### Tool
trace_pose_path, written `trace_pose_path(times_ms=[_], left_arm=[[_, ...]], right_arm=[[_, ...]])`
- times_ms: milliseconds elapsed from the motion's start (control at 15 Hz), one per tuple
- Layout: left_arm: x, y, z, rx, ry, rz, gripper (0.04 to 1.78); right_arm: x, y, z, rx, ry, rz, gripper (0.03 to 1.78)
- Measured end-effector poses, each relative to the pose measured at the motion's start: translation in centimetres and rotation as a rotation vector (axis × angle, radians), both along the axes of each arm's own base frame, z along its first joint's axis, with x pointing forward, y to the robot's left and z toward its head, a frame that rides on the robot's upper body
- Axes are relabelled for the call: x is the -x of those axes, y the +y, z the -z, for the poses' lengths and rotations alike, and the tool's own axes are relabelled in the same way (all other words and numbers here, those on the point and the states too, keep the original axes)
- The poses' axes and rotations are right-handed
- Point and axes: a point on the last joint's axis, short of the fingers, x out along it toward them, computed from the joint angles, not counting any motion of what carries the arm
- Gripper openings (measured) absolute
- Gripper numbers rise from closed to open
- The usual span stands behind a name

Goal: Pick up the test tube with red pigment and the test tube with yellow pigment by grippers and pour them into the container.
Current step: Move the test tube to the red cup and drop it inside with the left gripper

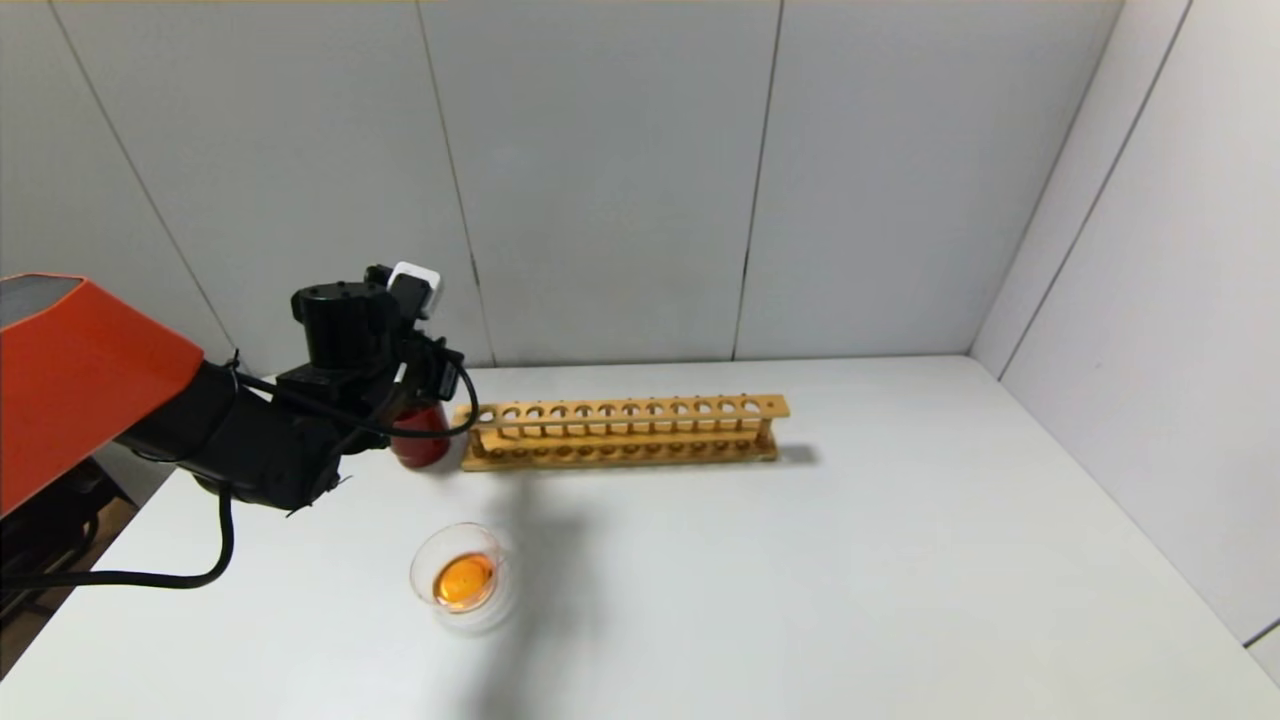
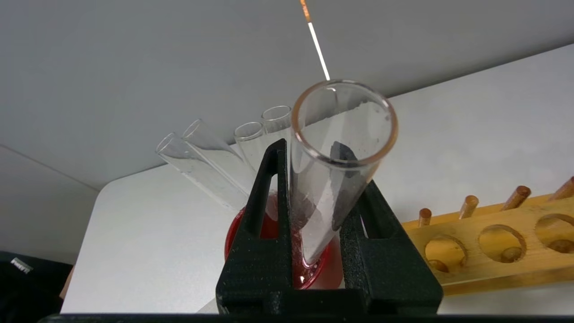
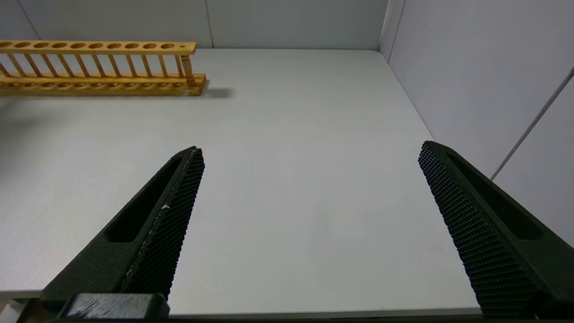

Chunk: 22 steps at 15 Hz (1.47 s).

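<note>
Your left gripper (image 2: 320, 251) sits closest to its wrist camera, jaws clamped on a clear test tube (image 2: 334, 166) whose rounded bottom dips into the dark red cup (image 2: 273, 233). You cannot tell from this tube's residue whether it carried the red or the yellow pigment. Four more clear tubes (image 2: 210, 166) lean out of the same cup behind it. From the head view, that arm hangs over the cup (image 1: 422, 438) at the left end of the wooden rack (image 1: 622, 432), and its bulk hides most of the cup.

Your right gripper (image 3: 309, 224) hovers over bare worktop (image 3: 291, 170) with its jaws spread wide, holding nothing; it is out of sight in the head view.

You see a white worktop (image 1: 850, 580) boxed in by pale grey panelled walls (image 1: 600, 180) at the back and on the right. Every hole in the rack stands empty. Nearer you, well apart from the rack, the container (image 1: 462, 578) rests on the worktop with orange liquid pooled inside
</note>
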Motion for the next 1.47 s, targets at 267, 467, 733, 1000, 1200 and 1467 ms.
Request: trace_pose_path(times_ms=[267,467,733,1000,1200,1467], left_arm=[[0.0,0.0,0.1,-0.020,0.003,0.002,0.34],[0.0,0.0,0.0,-0.021,0.002,0.002,0.34],[-0.2,0.0,0.0,-0.010,-0.038,0.000,0.34],[-0.4,0.2,0.7,-0.013,-0.024,-0.002,0.34],[-0.3,0.4,1.0,-0.014,-0.014,-0.005,0.34],[-0.3,0.5,1.2,-0.009,-0.008,-0.010,0.34]], right_arm=[[0.0,0.0,0.0,0.000,0.000,0.000,1.75],[0.0,0.0,0.0,0.000,0.000,0.000,1.75],[0.0,0.0,0.0,0.000,0.000,0.000,1.75],[0.0,0.0,0.0,0.000,0.000,0.000,1.75],[0.0,0.0,0.0,0.000,0.000,0.000,1.75],[0.0,0.0,0.0,0.000,0.000,0.000,1.75]])
